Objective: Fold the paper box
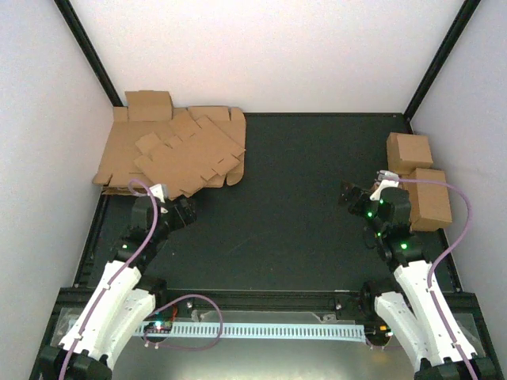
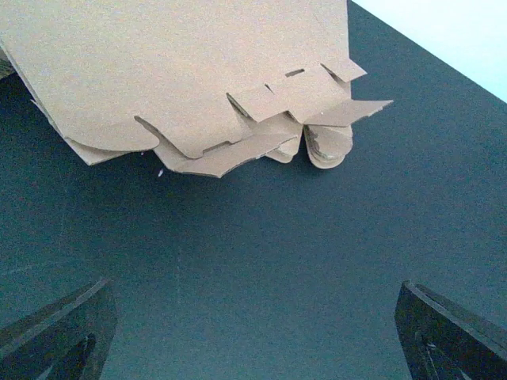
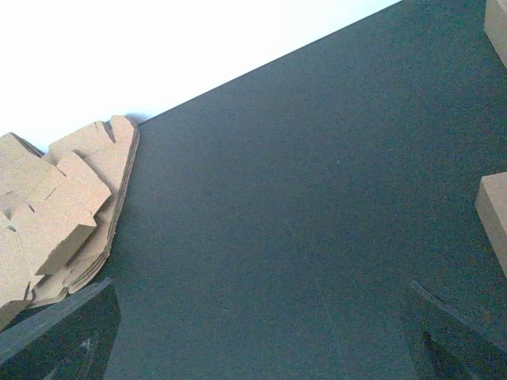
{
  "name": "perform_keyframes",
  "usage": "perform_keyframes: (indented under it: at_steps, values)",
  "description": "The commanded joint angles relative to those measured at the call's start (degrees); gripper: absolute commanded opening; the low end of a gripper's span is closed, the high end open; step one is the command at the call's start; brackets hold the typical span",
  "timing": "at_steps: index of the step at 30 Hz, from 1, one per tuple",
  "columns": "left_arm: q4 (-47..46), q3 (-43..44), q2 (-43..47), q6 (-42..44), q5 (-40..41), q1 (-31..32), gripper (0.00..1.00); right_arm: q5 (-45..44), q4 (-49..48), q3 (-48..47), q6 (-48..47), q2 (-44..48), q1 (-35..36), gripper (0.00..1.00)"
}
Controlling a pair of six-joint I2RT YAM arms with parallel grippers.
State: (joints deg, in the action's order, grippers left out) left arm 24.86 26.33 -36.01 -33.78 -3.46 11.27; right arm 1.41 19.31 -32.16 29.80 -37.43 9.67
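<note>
Cardboard is the trouble ahead: the paper box (image 1: 188, 154) I take to be the topmost blank, lying flat and skewed on the heap of blanks (image 1: 119, 162) in the far left corner of the counter (image 1: 301, 214), nothing about it folded yet. My left end effector (image 2: 253, 285) hangs just short of the heap's near edge with its fingers spread wide and nothing between them; my right end effector (image 3: 260, 283) is likewise spread and empty, well apart from the heap on the other side. The worst risk, as I judge it, is taking more than one sheet: from the left wrist the tabs and rounded flaps of several layers poke out together at that edge, so a finger sliding under the top one could wedge two or three deep and lift a bundle. A pinch on a single flap might also crease it along the wrong line, or the cut tabs could hook on the sheet below and drag the whole heap toward me. On the right, the folded boxes (image 1: 430, 198) sit close beside my right arm, and a careless swing toward the side wall could knock them
</note>
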Motion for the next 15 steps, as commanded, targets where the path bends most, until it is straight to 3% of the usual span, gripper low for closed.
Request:
perform_keyframes:
  at_steps: [1, 7, 15]
  values:
    - [-2.1, 0.7, 0.2, -2.0, 1.5, -0.3, 0.99, -0.6, -0.6, 0.0, -1.0, 0.1, 0.4, 0.99]
    - [2.1, 2.3, -0.8, -2.4, 4.7, -3.4, 0.99, -0.5, -0.9, 1.0, -1.2, -0.4, 0.3, 1.00]
    - [-3.1, 3.3, -6.0, -2.2, -1.7, -18.3, 0.99, 5.2, -1.6, -1.0, -1.9, -4.9, 0.4, 0.99]
